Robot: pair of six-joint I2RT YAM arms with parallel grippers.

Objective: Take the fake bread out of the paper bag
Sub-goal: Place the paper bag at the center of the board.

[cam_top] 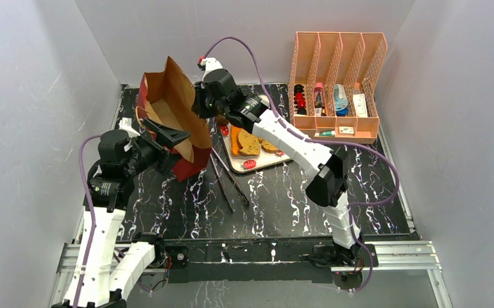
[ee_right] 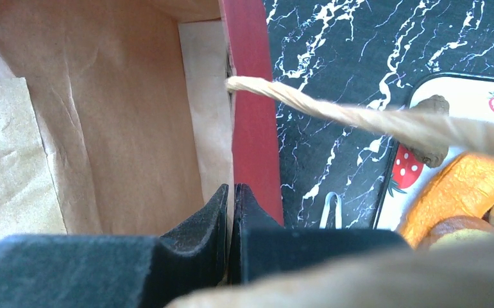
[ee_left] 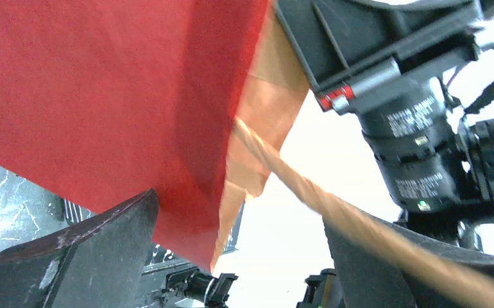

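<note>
The paper bag (cam_top: 174,102), kraft brown with a red outside, stands at the back left with its mouth gaping. My right gripper (cam_top: 198,108) is shut on the bag's right rim (ee_right: 247,128), with the paper pinched between its jaws (ee_right: 231,196). The part of the bag's inside that shows holds no bread. A twine handle (ee_right: 334,112) runs across the right wrist view. My left gripper (cam_top: 167,138) stands open at the bag's red lower wall (ee_left: 103,96), its fingers (ee_left: 71,256) wide apart. Fake bread lies on the tray: tan slices (cam_top: 249,142), an orange loaf (cam_top: 235,139) and a croissant (ee_right: 462,192).
A strawberry-print tray (cam_top: 257,163) sits right of the bag. Metal tongs (cam_top: 228,179) lie in front of it on the black marble table. A pink slotted organizer (cam_top: 337,83) with small items stands at the back right. White walls enclose the table.
</note>
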